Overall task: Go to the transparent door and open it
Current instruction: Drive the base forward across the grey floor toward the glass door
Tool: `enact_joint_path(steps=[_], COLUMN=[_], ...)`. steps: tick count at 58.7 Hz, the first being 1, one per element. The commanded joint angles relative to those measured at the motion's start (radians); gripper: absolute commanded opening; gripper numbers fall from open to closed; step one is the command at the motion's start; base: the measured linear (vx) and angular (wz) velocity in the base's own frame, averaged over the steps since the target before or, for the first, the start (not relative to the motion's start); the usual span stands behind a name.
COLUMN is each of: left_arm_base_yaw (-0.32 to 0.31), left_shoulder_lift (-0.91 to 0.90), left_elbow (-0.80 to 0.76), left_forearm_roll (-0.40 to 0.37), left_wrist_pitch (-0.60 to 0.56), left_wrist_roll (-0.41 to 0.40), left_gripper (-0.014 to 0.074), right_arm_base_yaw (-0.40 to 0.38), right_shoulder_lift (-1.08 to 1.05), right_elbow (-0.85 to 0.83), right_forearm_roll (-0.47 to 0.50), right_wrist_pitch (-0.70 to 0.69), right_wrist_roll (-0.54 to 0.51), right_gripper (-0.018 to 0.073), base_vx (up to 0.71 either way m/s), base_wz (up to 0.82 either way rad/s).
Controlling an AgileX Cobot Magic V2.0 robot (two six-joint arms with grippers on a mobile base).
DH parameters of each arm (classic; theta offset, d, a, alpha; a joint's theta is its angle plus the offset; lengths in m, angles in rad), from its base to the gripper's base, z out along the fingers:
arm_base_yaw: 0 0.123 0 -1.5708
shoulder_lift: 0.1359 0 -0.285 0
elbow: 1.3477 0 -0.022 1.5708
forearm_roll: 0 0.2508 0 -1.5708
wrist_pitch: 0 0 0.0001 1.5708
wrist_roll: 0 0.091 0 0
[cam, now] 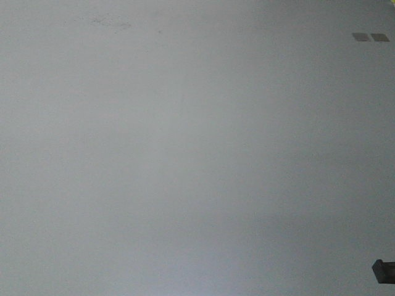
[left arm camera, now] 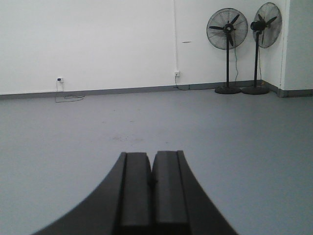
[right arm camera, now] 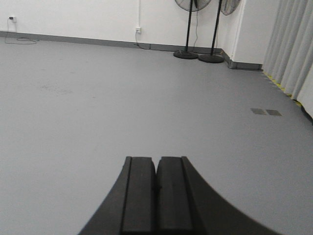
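Left pincer (left arm camera: 152, 159), right pincer (right arm camera: 157, 161): both closed

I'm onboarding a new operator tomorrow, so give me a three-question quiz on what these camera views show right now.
1. True or false: the white-framed transparent door shows in at least one view.
2. How many black pedestal fans stand by the white wall in the left wrist view? A) one B) two C) three
3. Fill in: the left end effector and the right end effector, both hanging over the bare grey floor, are each ____ and hold nothing.

Key: 1 false; 2 B; 3 shut.
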Motion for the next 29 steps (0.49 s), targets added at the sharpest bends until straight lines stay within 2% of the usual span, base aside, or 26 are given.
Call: enact_joint_path(steps=[1,13,29], left_arm_base_yaw=[-0.005,-0.005,-0.005], left_shoulder_lift=[-0.013,-0.013,-0.013], left_elbow=[0.031,0.031,0.030], left_forearm_roll=[-0.002,-0.002,-0.002], left_wrist_pitch=[-0.080,-0.080,-0.079], left_wrist_roll=[-0.008,-0.008,-0.008], left_gripper=[-0.0006,-0.0006,-0.0006], right_arm_base_yaw=[-0.004,-0.004,-0.004], right_shoulder_lift=[-0.014,-0.014,-0.014], right_elbow=[0.014,0.014,0.014], right_forearm_roll=[-0.004,-0.004,-0.004], right_wrist_pitch=[-0.084,-0.085,-0.085], right_wrist_roll=[-0.007,-0.007,-0.007], right_gripper=[-0.0008,-0.0008,-0.0008], base_vx=[0.37,0.44,0.58], base_wz=[0.18,0.15,0.12])
